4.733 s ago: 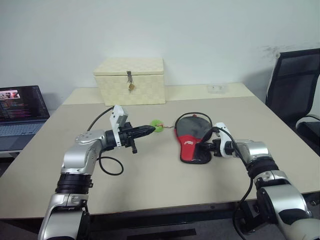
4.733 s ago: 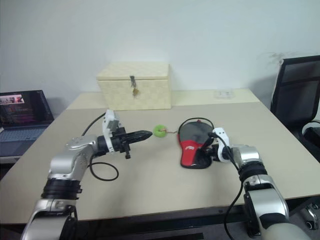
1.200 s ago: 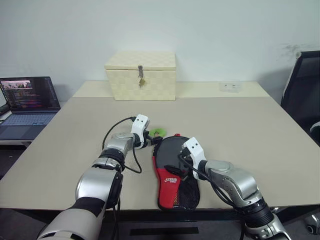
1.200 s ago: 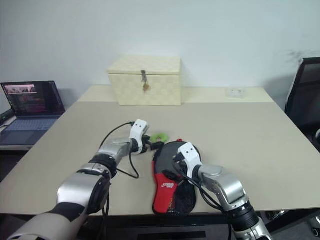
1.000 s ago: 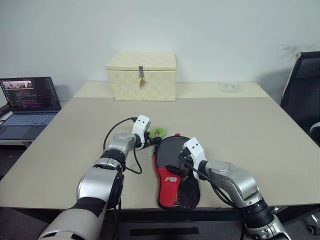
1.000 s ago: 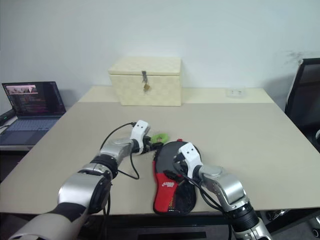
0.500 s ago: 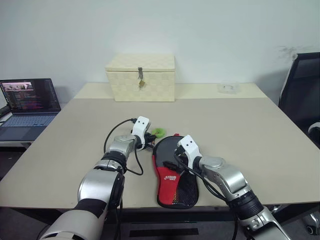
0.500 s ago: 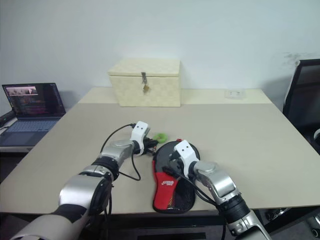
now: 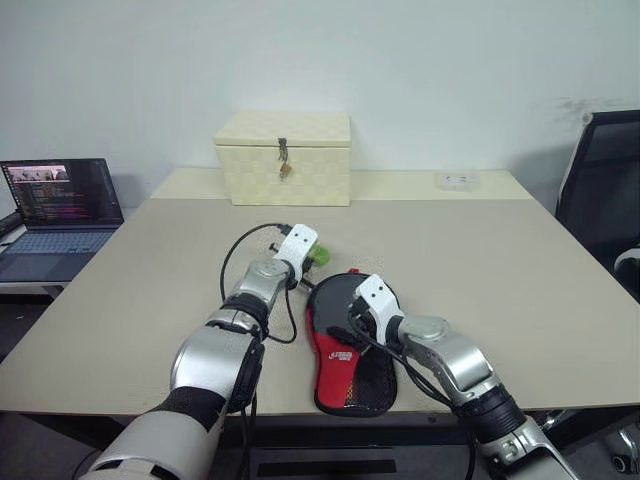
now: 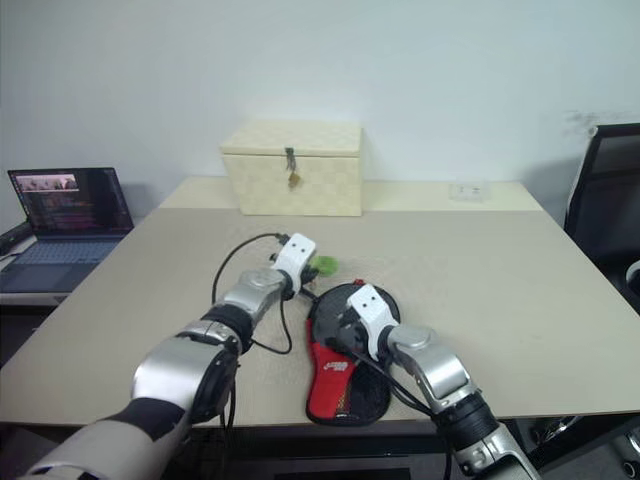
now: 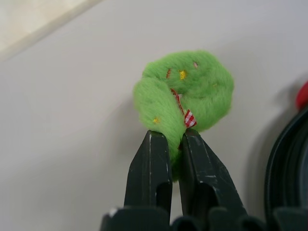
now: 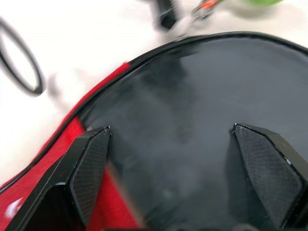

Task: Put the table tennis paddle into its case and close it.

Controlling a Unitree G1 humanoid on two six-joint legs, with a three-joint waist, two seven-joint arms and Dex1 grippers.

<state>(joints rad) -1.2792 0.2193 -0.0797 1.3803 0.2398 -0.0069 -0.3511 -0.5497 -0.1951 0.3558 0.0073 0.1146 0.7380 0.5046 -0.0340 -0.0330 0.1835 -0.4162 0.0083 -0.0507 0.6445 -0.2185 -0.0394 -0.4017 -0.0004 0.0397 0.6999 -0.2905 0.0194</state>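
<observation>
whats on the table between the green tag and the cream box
Nothing: in the left eye view, bare table runs from the green tag, pinched by the left gripper, to the cream box.

One case (image 9: pixel 345 350) lies on one table (image 9: pixel 520 260), black with a red panel, and one green tag (image 11: pixel 185 91) hangs off its far end. Two grippers are in the scene: one left gripper (image 11: pixel 175 139) and one right gripper (image 12: pixel 185 159), each with two black fingers (four fingers counted in all). One cream box (image 9: pixel 284 158) stands at the back, carrying one metal latch (image 9: pixel 283 160). One open laptop (image 9: pixel 55 215) sits off the table's left side. One black chair (image 9: pixel 600 200) stands to the right. One small pale flat item (image 9: pixel 456 180) lies near the table's far edge; what it is cannot be told.
</observation>
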